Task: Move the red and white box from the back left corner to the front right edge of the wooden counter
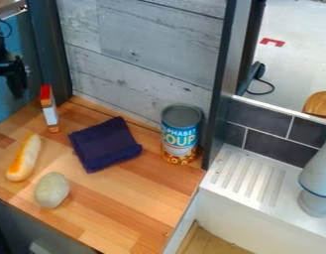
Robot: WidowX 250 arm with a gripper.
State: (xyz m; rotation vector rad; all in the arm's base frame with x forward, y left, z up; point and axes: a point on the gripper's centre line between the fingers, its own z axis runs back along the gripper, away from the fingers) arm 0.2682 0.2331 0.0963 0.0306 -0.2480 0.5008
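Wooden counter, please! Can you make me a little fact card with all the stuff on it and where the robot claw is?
Place: wooden counter by a grey plank wall
Claw: black claw, at the upper left
Nearest to claw: narrow red-and-white box
Middle: dark purple cloth
Right: alphabet soup can, upright
Left: bread roll, long and golden-white
Front: greyish-green egg-shaped thing
Next door: white ridged drainboard

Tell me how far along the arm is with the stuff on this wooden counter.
Nothing looks clearly finished: the soup can stands upright, the dark cloth apart from it. No item is visible in the claw, at upper left. Likely left: all of it, including the box, bread and oval object.
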